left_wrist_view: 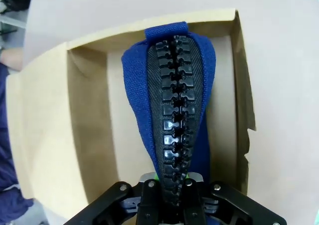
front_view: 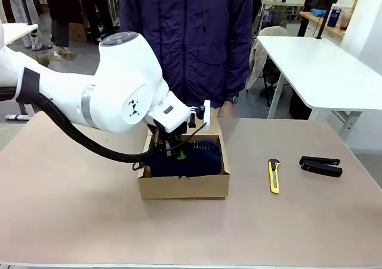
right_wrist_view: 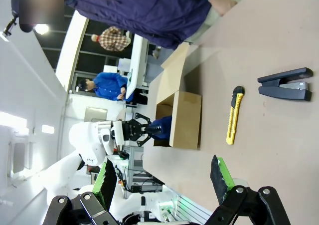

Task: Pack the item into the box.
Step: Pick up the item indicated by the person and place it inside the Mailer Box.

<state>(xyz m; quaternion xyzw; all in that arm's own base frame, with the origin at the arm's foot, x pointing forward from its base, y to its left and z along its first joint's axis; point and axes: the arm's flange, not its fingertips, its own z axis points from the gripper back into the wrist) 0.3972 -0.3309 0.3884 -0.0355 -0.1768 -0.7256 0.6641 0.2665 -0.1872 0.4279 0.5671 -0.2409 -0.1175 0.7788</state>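
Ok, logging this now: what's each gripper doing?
Left gripper: shut on the pouch, inside the box.
Right gripper: open, holding nothing.

The pouch [left_wrist_view: 137, 85] and left end effector [left_wrist_view: 171, 186] crowd the box [left_wrist_view: 89, 125]; open table [front_view: 89, 221] surrounds it.

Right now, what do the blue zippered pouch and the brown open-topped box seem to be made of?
Blue zippered pouch: soft woven fabric, matte; the weave shows along its edge. Its black zipper teeth: probably moulded plastic, slightly glossy. Brown open-topped box: plain matte cardboard, with fold creases and a ragged wall edge.
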